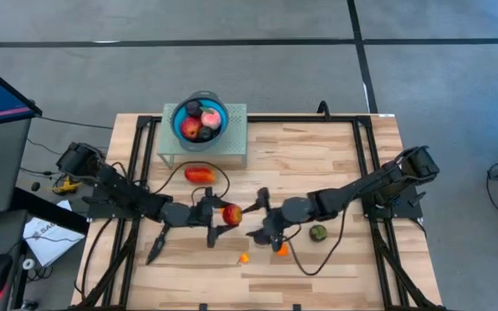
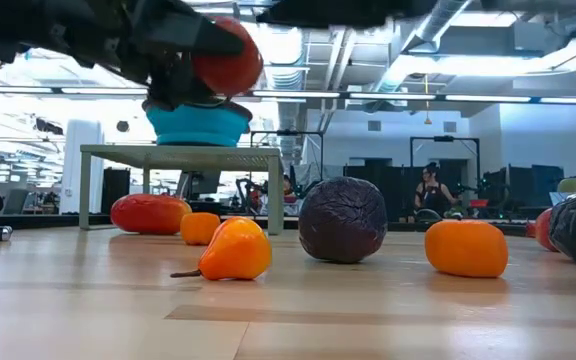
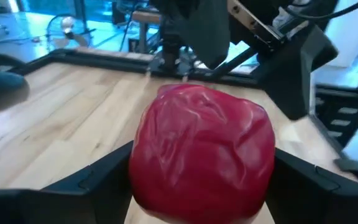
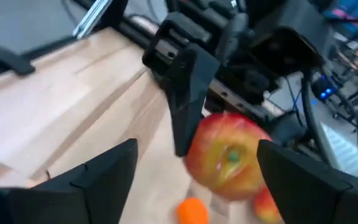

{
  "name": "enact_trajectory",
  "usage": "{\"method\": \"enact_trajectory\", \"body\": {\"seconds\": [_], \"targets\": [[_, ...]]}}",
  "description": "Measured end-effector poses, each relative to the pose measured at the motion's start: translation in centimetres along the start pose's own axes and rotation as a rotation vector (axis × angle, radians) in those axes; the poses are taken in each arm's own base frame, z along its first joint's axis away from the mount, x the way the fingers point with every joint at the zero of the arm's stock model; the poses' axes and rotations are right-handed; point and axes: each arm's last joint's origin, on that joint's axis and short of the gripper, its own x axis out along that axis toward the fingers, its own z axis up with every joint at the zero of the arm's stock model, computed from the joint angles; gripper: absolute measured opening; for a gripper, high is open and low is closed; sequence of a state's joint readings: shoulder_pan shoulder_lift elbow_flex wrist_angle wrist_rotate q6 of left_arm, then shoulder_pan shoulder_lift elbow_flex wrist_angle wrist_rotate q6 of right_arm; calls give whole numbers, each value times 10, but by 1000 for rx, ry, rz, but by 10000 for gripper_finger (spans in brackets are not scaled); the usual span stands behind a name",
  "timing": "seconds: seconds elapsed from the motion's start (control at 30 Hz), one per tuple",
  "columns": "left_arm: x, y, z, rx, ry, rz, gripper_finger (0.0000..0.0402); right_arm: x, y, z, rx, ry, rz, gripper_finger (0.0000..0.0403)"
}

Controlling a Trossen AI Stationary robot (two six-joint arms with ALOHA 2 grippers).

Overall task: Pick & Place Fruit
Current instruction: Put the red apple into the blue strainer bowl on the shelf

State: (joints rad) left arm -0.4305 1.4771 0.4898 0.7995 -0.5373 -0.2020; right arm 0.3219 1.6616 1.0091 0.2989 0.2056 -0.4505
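The left gripper (image 1: 229, 216) holds a round, shiny apple (image 1: 232, 214), red with some yellow, up in the air near the table's middle. The right gripper (image 1: 262, 210), at its 3 o'clock, is wide open and holds nothing.

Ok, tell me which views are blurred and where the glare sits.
Right wrist view: smeared throughout, the apple soft. Left wrist view: that apple sharp, background hazy. Low view: bright ceiling lights wash out the top; the purple fruit crisp. High view: evenly lit.
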Motion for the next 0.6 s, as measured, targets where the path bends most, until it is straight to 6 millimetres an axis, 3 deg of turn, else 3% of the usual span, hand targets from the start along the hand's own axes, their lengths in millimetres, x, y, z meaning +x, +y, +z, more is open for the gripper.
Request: {"method": "enact_trajectory", "body": {"seconds": [0.27, 0.47, 0.6], "targets": [[-1, 4, 7, -13, -21, -7, 292, 26, -11, 29, -313, 205, 77, 396], [0, 5, 5, -23, -12, -3, 292, 46, -3, 23, -564, 276, 56, 376], [0, 5, 5, -25, -6, -11, 292, 51, -2, 20, -640, 311, 30, 359]]}}
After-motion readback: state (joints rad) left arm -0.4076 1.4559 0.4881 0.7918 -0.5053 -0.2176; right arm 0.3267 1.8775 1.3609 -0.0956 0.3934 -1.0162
